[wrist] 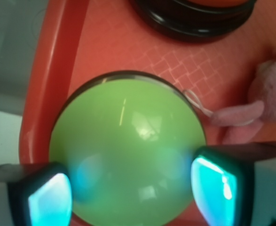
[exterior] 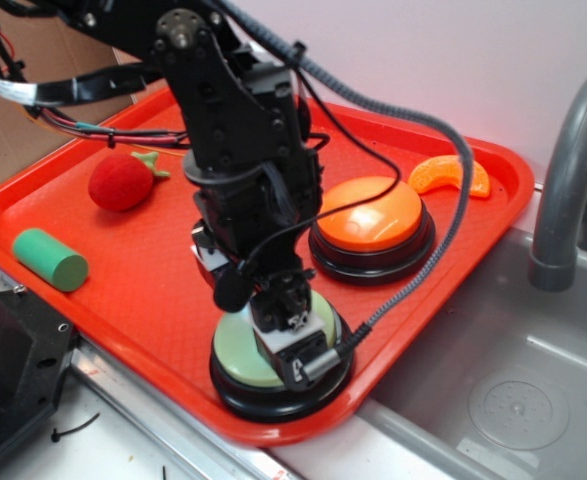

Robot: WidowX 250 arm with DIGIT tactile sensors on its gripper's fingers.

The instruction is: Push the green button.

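Item: green button (exterior: 241,350), pale domed top on a black base, standing at the near edge of the red tray (exterior: 163,285), beside the sink (exterior: 493,390).

Gripper (exterior: 291,345): poised directly over the dome, at or very close to its surface; contact cannot be confirmed. In the wrist view the two fingertips (wrist: 51,197) stand apart, straddling the dome's lower rim, holding nothing.

Step in hand: the press itself, judged as just at hand. Next move calls for a straight downward push, centred on the dome.

Other stock: orange button (exterior: 371,218), well clear behind; green cylinder (exterior: 49,259); red plush strawberry (exterior: 123,181); orange slice (exterior: 451,176).

Writing, brands, labels: none legible.
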